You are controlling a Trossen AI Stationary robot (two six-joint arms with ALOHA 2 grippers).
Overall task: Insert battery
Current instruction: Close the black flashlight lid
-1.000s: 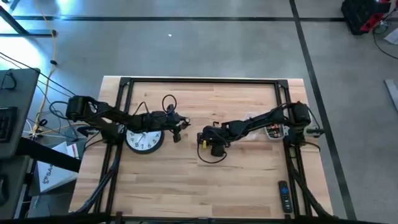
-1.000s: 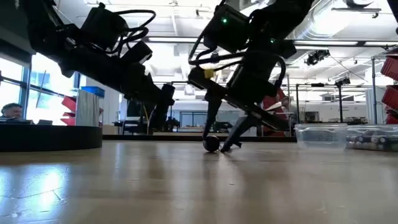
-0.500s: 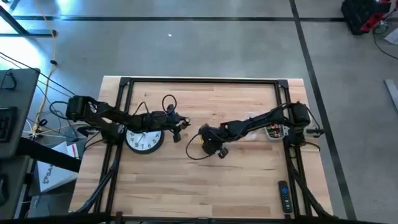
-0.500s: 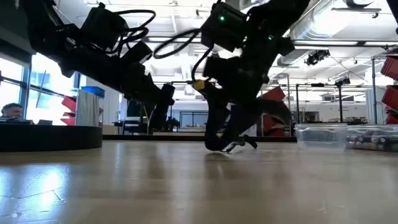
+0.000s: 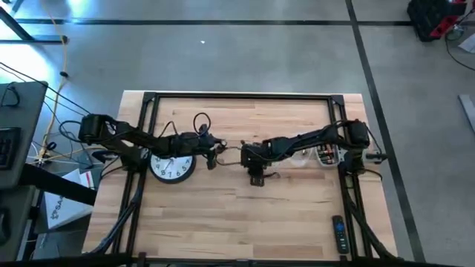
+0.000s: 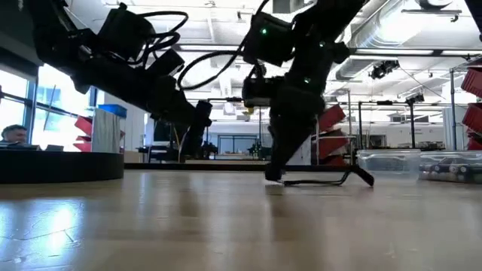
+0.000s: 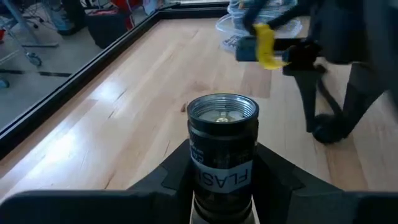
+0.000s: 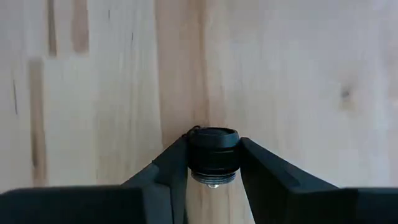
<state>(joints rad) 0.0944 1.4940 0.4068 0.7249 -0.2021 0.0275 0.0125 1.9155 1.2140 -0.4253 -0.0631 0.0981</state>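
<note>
Left gripper [image 7: 221, 186] is clamping the flashlight [image 7: 222, 146] body between its fingers, over the table [image 5: 282, 215] just right of the wall clock [image 5: 172, 165]. The flashlight's long axis is running across the gripper's line, with the open battery end pointing up; a contact is showing inside the tube.

Right gripper [image 8: 213, 168] is pointing down at the wood near table centre, fingers closed on a small black round cap [image 8: 213, 152], its axis running across the fingers. In the low view its fingertips are sitting right at the tabletop.

A clear container [image 6: 389, 164] is sitting at the right side; a remote [image 5: 338, 233] is lying near the front right edge.
</note>
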